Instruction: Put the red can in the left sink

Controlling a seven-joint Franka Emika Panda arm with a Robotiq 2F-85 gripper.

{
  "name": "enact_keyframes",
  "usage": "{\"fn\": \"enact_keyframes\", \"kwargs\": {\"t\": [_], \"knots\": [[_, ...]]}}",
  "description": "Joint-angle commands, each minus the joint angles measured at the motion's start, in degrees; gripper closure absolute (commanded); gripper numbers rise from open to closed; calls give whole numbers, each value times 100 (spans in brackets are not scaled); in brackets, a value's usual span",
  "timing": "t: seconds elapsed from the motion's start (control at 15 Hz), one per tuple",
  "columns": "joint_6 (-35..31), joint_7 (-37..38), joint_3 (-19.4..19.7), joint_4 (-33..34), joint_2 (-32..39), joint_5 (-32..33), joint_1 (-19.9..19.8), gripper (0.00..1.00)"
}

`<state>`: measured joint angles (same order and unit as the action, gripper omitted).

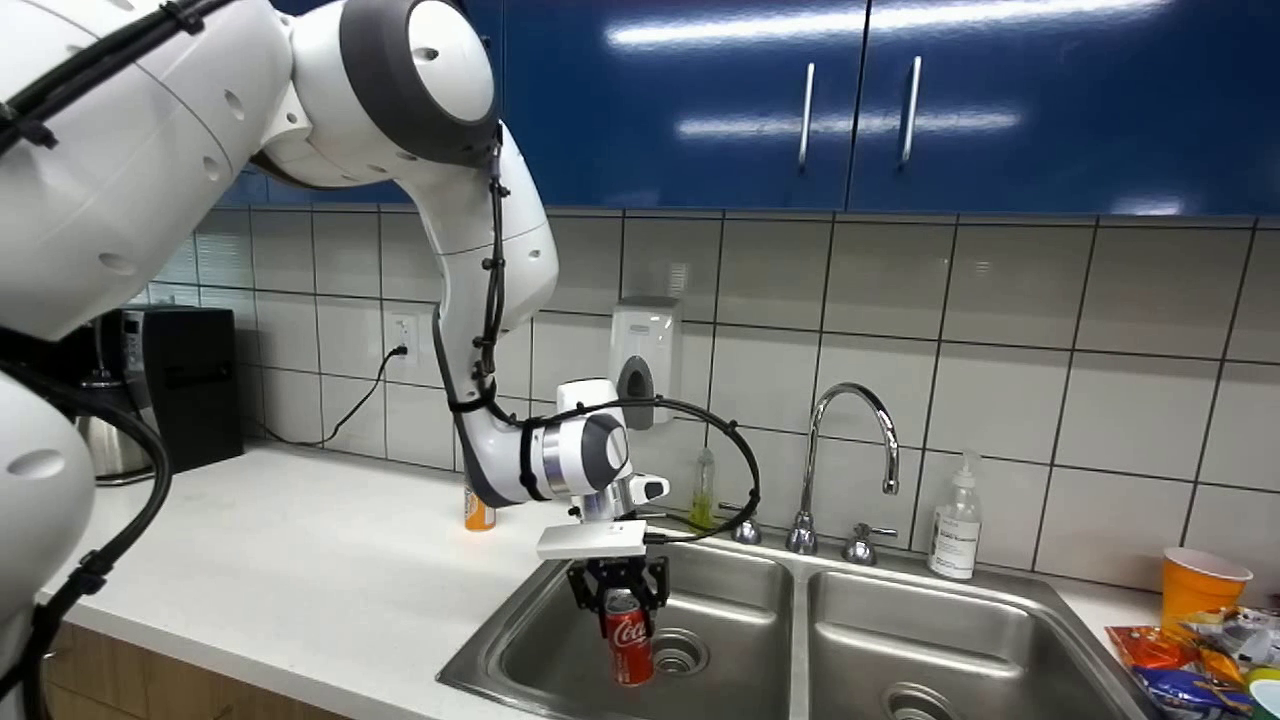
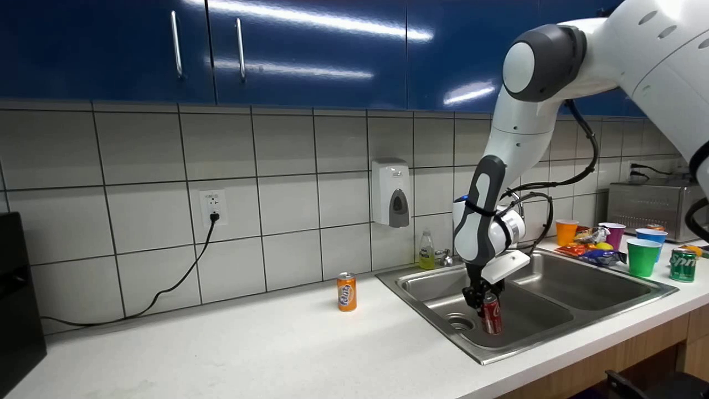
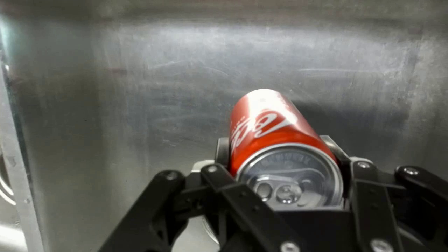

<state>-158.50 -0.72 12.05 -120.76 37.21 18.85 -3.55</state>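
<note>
The red can (image 1: pixel 631 650) is inside the left sink (image 1: pixel 738 600), near its drain. It also shows in an exterior view (image 2: pixel 492 316), where it stands roughly upright. My gripper (image 1: pixel 628 622) points down into the basin with its fingers around the can's upper part. In the wrist view the gripper (image 3: pixel 278 150) has a finger against each side of the red can (image 3: pixel 267 119), and the silver top faces the camera. The basin's steel floor (image 3: pixel 157 91) lies behind the can. I cannot tell whether the can's bottom touches the floor.
The divider (image 1: pixel 799 640) and right basin (image 1: pixel 920 625) lie beside the left sink. The faucet (image 1: pixel 815 450), a soap bottle (image 1: pixel 956 525) and a yellow-green bottle (image 2: pixel 426 252) stand behind. An orange can (image 2: pixel 347 292) stands on the counter. Cups and snack packs (image 2: pixel 601 255) lie past the sink.
</note>
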Motion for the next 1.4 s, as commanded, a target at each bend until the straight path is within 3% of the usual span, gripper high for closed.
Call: {"fn": "enact_keyframes", "kwargs": {"t": [0.0,0.8,1.33], "knots": [[-167,232,82,108,214,-212,116,62],[-658,399,298,104,645,-640,316,62],[-613,569,355,126,862,-929,390,62]]}}
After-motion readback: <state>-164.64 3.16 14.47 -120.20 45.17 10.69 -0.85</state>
